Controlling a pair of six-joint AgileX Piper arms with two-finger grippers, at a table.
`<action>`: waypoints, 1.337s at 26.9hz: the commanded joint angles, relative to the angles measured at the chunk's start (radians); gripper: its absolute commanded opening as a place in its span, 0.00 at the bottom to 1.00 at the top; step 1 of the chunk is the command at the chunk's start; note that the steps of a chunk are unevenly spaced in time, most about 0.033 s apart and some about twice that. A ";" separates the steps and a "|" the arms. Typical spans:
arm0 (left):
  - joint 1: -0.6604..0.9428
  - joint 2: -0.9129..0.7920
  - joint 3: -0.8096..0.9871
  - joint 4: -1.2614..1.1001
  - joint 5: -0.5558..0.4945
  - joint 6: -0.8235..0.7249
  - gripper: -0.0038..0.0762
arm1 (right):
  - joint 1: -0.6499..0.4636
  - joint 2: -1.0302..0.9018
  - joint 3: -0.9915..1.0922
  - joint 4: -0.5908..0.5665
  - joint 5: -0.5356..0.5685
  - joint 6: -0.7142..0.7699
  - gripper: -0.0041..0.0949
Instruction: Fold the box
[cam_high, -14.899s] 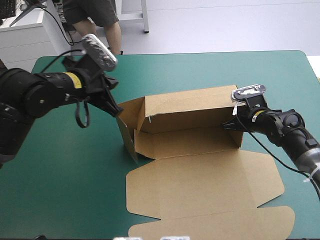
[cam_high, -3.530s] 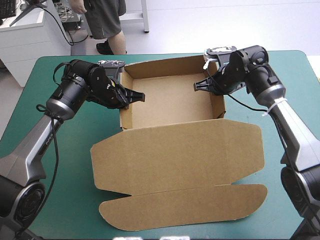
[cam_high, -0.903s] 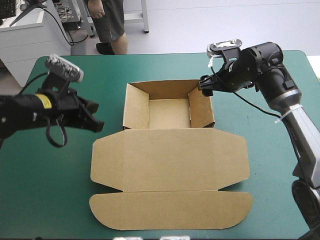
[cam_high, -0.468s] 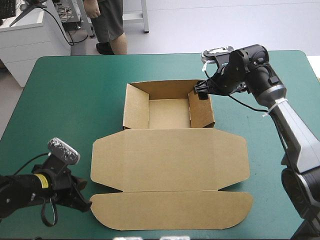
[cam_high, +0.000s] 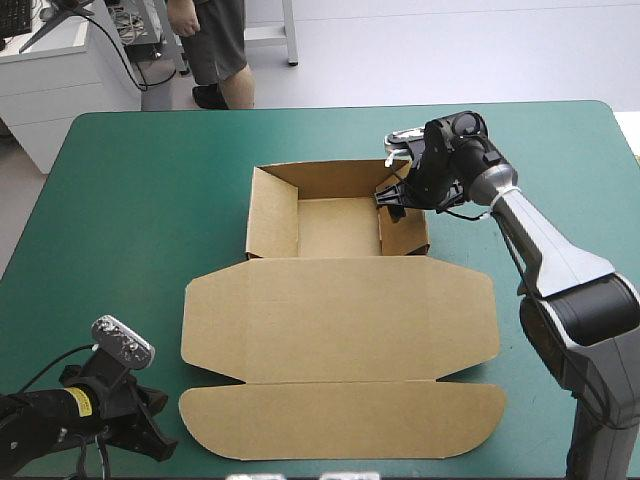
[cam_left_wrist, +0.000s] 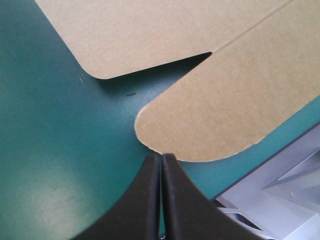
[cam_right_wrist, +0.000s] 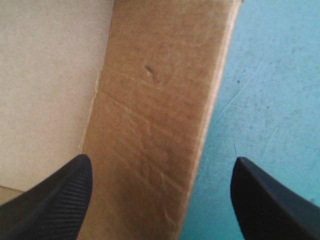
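Brown cardboard box (cam_high: 338, 300) sits as a tray; right hand (cam_high: 388, 200), open, straddles its side wall (cam_right_wrist: 155, 125), so I'd pinch squarely. Left hand (cam_left_wrist: 161, 157) closed beside the lid flap (cam_left_wrist: 225, 110).

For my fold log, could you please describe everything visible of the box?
The box is brown board: an open tray with raised walls, its lid and rounded flap flat on the table, nearer. The open right gripper straddles the tray's right wall; the shut left gripper points at the flap's left corner.
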 joint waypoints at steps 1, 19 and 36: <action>0.000 0.000 -0.024 -0.022 -0.013 -0.001 0.04 | -0.003 -0.028 -0.026 0.002 -0.030 -0.006 0.62; 0.000 0.000 -0.024 -0.024 -0.020 -0.003 0.04 | -0.003 -0.007 -0.064 -0.089 -0.033 -0.014 0.02; 0.000 0.000 -0.024 -0.023 -0.048 -0.003 0.04 | -0.498 0.002 -0.378 -0.051 0.028 -0.138 0.02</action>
